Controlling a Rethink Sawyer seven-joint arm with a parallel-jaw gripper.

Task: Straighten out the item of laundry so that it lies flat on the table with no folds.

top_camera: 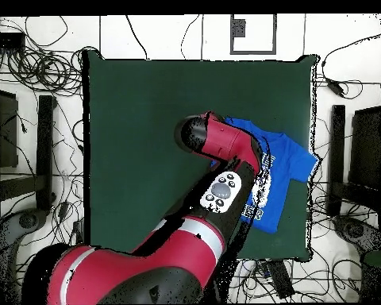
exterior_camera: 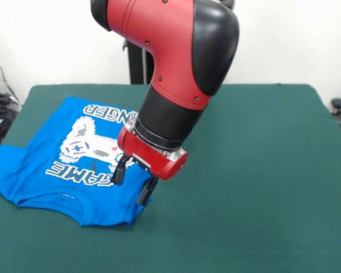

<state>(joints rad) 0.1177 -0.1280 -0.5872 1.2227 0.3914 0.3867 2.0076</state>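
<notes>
The blue T-shirt point(exterior_camera: 74, 165) lies print side up on the green bench point(exterior_camera: 256, 187), at the left of the front view and close to that edge, with one sleeve reaching the bench's left side. Its white lettering and pixel controller print show, and the collar faces the camera. The cloth is mostly spread, though the edge nearest the arm looks folded under. The red and black arm point(exterior_camera: 170, 62) comes down at a slant over that edge. The jaws point(exterior_camera: 133, 182) stand spread, their dark fingertips point(exterior_camera: 120, 172) low over the shirt, holding nothing. From overhead the arm hides the shirt's inner side.
</notes>
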